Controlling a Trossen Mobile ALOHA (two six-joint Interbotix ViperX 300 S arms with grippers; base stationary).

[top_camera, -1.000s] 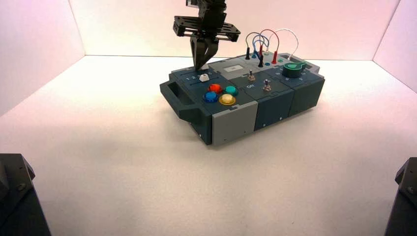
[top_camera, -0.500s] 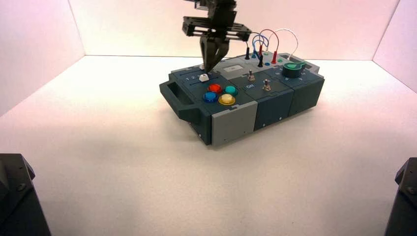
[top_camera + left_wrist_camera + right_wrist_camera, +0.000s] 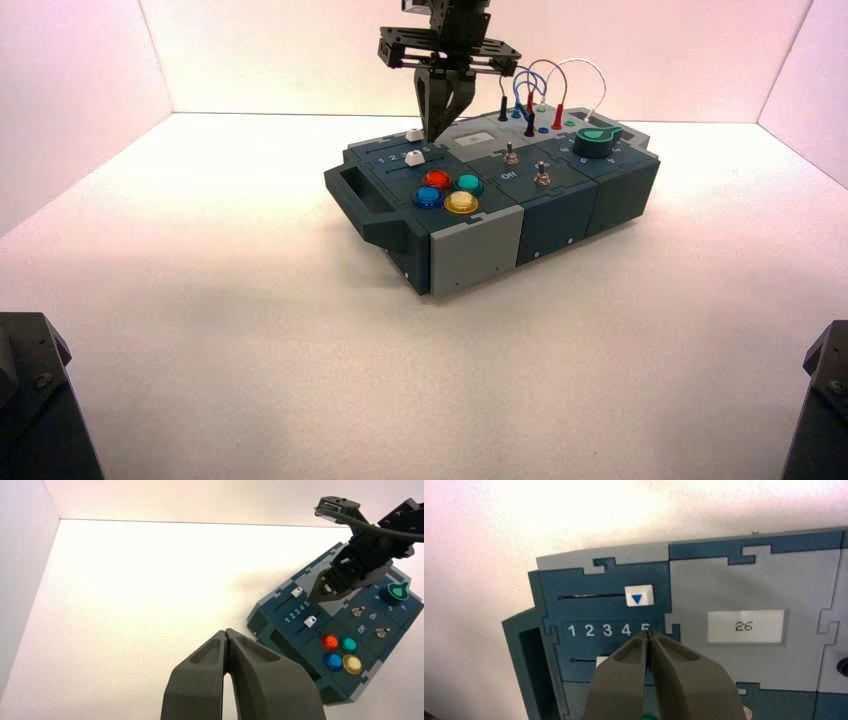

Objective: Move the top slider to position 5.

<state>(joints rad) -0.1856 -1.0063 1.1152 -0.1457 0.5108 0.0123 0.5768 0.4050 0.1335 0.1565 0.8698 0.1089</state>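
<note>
The top slider is a white knob with a blue arrow, at the right end of its slot. Its arrow points between the printed 4 and the 5. My right gripper is shut and empty. It hangs just above the box, with its tips over the 5, apart from the knob. In the high view the right gripper stands right of the top slider. The twin lower slider is partly hidden. My left gripper is shut and empty over the table, far left of the box.
A small display reads 26. Red, teal, blue and yellow buttons sit at the front of the box, two toggle switches in the middle, and a green knob and looped wires at the back right.
My right gripper has moved right along the slider row and risen a little. The top slider knob, earlier behind its fingers, now shows uncovered to its left.
</note>
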